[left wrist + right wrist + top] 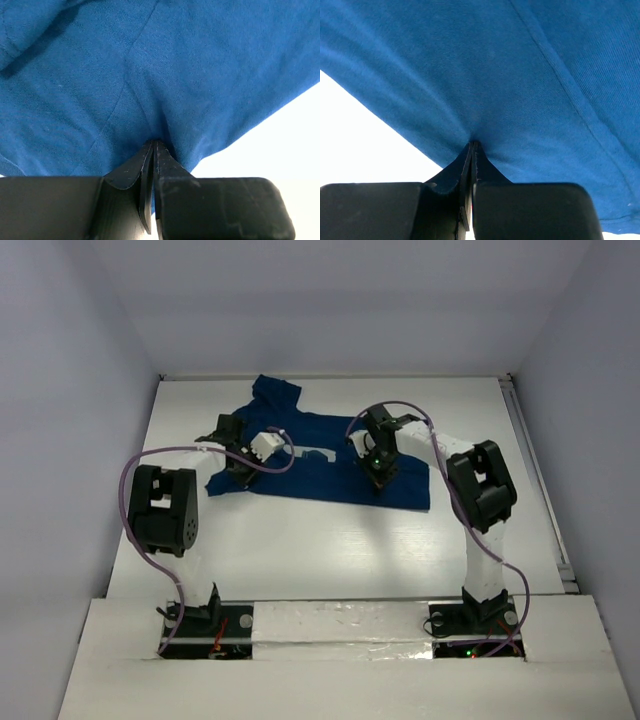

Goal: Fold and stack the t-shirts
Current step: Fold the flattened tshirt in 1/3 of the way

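Top: the t-shirt (330, 480) lies spread near the counter's (330, 550) far edge, 2 arms over it. Left wrist: the left claw (153, 150) is pinched tight on its cloth. Right wrist: the right claw (472, 149) likewise. This is probably the start of a fold; next, lift both evenly.

Robotics lab test cell, closed in on 3 sides.

A plain white table (330, 550) is boxed in by pale, unmarked walls (70, 390). 2 robot arms, the left arm (165, 505) and the right arm (482, 485), are bolted to a white mounting board (340, 625) at its near edge. Purple cables (128, 480) are looped loosely along them. A navy t-shirt (320, 485) is pinched in the left gripper (154, 142) and the right gripper (472, 143), each filmed from its own wrist.
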Controlling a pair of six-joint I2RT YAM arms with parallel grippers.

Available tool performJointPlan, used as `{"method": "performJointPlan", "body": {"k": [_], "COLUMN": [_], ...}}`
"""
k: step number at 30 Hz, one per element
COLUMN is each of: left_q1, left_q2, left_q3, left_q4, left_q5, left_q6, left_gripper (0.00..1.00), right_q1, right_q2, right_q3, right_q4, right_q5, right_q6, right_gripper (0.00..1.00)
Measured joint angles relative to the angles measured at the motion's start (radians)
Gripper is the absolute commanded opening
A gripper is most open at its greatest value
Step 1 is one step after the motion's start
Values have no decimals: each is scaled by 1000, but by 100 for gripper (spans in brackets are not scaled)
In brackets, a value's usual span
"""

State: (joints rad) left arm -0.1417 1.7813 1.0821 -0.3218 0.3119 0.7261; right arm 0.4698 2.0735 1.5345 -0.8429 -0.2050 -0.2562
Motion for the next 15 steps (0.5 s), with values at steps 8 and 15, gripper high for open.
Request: {"method": "performJointPlan", "body": {"k": [8, 15], "left_q1": [43, 63], "left_q2": [-35, 10], "left_q3": [-24, 14], "left_q4": [-148, -382], "left_q5": [56, 105], "left_q6": [230, 443], "left_gripper": [0, 0], "right_q1": [46, 116], "right_q2": [-18, -30], "right_q3": [-31, -60], "right_q4": [-27, -81], "right_q5": [-27, -31], "right_q6": [-75, -151], "right_gripper": [0, 0]}}
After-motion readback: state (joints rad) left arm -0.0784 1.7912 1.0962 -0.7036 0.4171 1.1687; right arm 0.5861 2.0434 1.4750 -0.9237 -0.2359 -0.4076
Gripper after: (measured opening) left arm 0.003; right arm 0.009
